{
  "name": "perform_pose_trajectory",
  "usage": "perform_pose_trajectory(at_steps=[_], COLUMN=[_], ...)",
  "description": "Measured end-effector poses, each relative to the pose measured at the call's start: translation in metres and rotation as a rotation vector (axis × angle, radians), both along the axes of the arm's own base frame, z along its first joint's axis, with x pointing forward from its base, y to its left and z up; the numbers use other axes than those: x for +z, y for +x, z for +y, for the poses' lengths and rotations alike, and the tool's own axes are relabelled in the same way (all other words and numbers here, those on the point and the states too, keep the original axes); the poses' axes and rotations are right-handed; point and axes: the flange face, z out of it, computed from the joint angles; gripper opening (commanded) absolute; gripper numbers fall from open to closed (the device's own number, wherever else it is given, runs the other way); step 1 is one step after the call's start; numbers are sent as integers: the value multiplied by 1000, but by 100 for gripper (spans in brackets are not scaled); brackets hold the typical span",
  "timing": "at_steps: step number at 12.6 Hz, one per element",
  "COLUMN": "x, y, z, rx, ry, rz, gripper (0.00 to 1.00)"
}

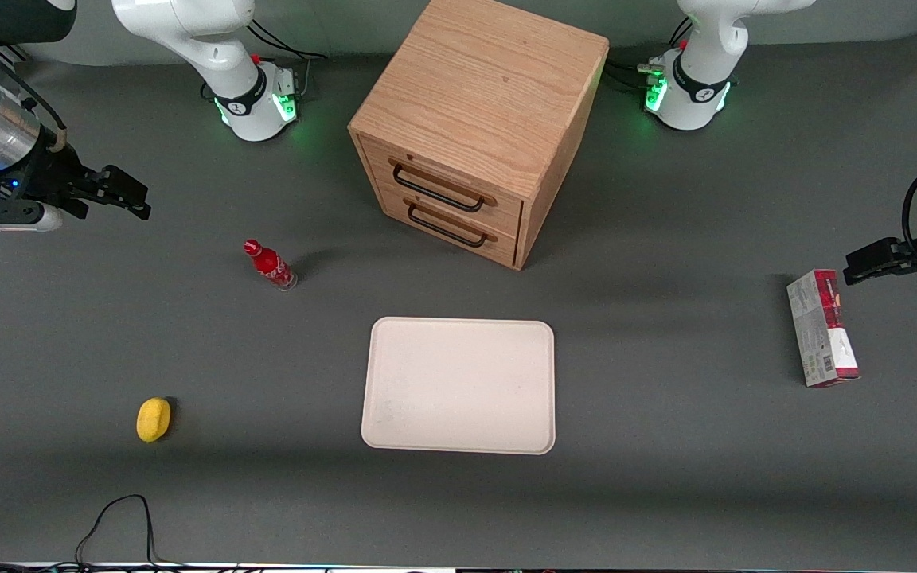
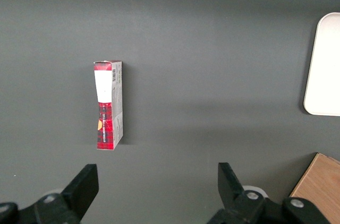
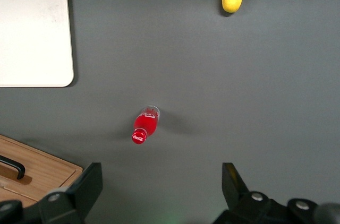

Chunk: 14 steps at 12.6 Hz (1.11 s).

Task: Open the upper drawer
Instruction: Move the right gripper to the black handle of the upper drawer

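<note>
A light-oak cabinet [image 1: 478, 95] stands at the back middle of the table with two drawers in its front. The upper drawer [image 1: 442, 185] is shut, with a long thin black wire handle [image 1: 436, 188]. The lower drawer [image 1: 449, 227] below it is shut too. My gripper [image 1: 128, 195] hangs open and empty high above the table toward the working arm's end, well apart from the cabinet. In the right wrist view its fingers [image 3: 87, 184] are spread wide over bare table, with a corner of the cabinet [image 3: 37, 179] and a black handle end [image 3: 13, 166] showing.
A red bottle [image 1: 270, 266] stands between my gripper and the cabinet; it also shows in the right wrist view [image 3: 144, 126]. A cream tray [image 1: 534, 430] lies nearer the camera than the cabinet. A yellow lemon [image 1: 154, 419] and a red-grey box [image 1: 821, 328] lie on the table.
</note>
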Motion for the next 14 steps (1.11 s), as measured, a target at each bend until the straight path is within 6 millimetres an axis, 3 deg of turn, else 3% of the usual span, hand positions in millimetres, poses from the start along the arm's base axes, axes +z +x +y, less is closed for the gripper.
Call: perform_pose_trajectory(at_steps=[4,6,8,10,14], x=[0,-2,-9,-16,-11], y=[1,5,12,12,-9], z=[2,17,66,137,258], rx=[3,34,125,256,625], ry=[0,-2,-7,-5,49], rz=[0,2,12,23,43], gripper=[100,100,100,100,100])
